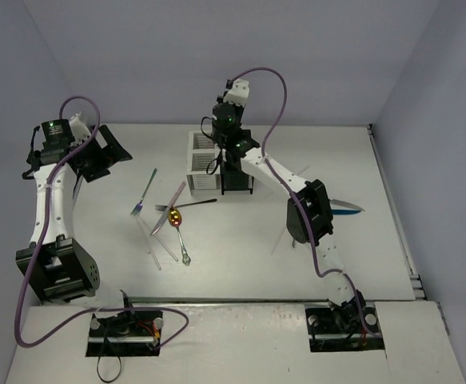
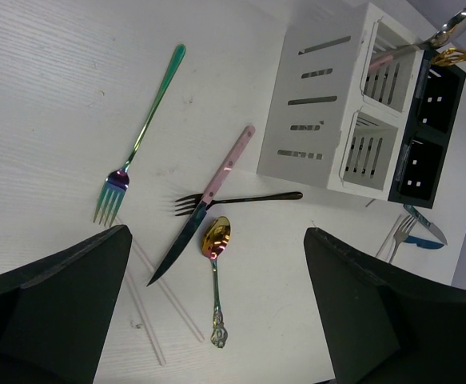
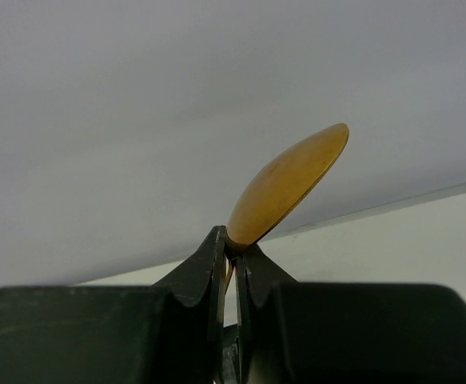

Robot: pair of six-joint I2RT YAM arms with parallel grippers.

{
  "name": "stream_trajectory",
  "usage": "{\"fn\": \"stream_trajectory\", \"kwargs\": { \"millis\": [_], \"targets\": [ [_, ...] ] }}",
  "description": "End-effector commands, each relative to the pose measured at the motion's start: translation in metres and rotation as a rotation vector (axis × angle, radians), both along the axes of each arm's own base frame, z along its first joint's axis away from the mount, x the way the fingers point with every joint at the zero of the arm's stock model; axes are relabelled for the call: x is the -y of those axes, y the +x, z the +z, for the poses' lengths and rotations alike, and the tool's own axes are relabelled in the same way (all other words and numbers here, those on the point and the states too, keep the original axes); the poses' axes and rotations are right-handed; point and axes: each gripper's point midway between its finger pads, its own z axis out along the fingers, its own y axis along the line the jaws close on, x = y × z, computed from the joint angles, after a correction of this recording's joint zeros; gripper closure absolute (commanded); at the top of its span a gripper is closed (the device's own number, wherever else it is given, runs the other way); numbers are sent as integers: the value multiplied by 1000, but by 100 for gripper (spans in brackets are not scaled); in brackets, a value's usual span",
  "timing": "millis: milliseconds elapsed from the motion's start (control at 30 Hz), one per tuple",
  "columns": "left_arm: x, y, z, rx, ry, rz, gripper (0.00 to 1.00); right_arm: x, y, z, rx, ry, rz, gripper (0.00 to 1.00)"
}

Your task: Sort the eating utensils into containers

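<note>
The white table [image 1: 376,264] carries everything. The left arm [image 1: 49,208] stands at the left side, its gripper [image 1: 105,158] above the far-left table, jaws spread wide and grasping nothing. The right arm [image 1: 276,172] reaches from the near right to the caddies at the middle far part of the table. Its gripper [image 3: 231,240] has the jaws clenched on the neck of a gold spoon [image 3: 288,184], bowl up. How its handle sits cannot be told.

The white caddy [image 2: 312,104] stands on the left, touching the black caddy [image 2: 424,136] on the right. A pink handle [image 2: 388,54] leans out of the white one. A silver spoon [image 2: 456,18] sticks up over the black one.

Loose pieces lie near and left of the caddies:
- a teal fork [image 2: 141,136], farthest left;
- a pink knife [image 2: 209,196] crossing a black fork [image 2: 240,198];
- a rainbow spoon [image 2: 215,272], just near of them;
- clear sticks [image 2: 149,320], left of that spoon.

Right of the caddies lie a silver fork [image 2: 396,236] and a blue knife [image 2: 428,232].
</note>
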Motion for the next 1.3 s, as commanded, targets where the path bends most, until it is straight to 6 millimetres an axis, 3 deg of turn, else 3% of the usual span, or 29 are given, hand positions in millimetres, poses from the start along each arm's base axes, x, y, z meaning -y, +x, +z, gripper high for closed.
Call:
{"fn": "stream_trajectory", "kwargs": {
  "millis": [0,467,800,867,1067,1133,1267],
  "targets": [
    [-4,10,16,78,25,0,11,-4,1,41,126,203,27,100],
    [-4,11,-1,44,16,-5,11,-35,-13,37,104,211,159,100],
    [-4,10,-7,36,19,-8,11,-62,-9,-7,36,165,245,97],
    [-4,10,-10,30,19,-12,11,-66,-9,-10,33,162,254,92],
    [-4,9,-13,24,18,-13,11,-69,-9,-10,32,140,275,53],
    [-4,9,-12,29,19,-13,11,-69,-11,-6,33,136,281,51],
    [-3,9,-5,50,25,-14,11,-68,-23,26,60,133,313,52]
  ]
}}
